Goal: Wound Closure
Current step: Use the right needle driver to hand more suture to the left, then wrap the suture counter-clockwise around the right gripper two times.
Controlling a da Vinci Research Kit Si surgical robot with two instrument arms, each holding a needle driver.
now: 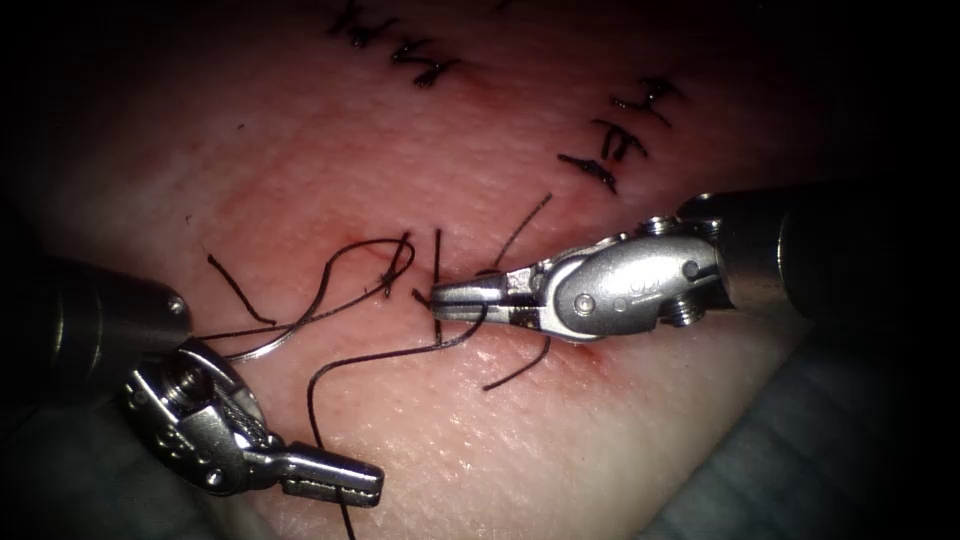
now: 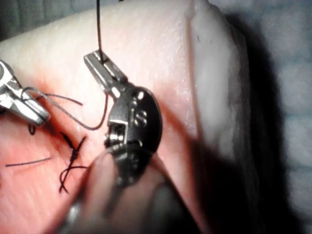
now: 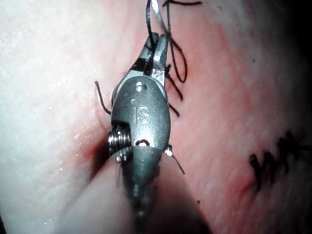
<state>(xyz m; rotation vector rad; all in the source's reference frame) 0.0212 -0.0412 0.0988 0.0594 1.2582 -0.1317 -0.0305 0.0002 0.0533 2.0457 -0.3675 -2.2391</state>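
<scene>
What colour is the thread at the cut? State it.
Black, or very dark. The thread shows best against the pale tissue in the endoscope view.

From above and in front, we look down the endoscope onto the tissue (image 1: 600, 440), both tools reaching in from opposite sides. On the left wrist view we ride very close along the shaft toward the left tool (image 2: 100, 66). The right wrist view hugs the right tool (image 3: 155, 48) likewise. All three share the thread (image 1: 320, 400) around the cut.
</scene>
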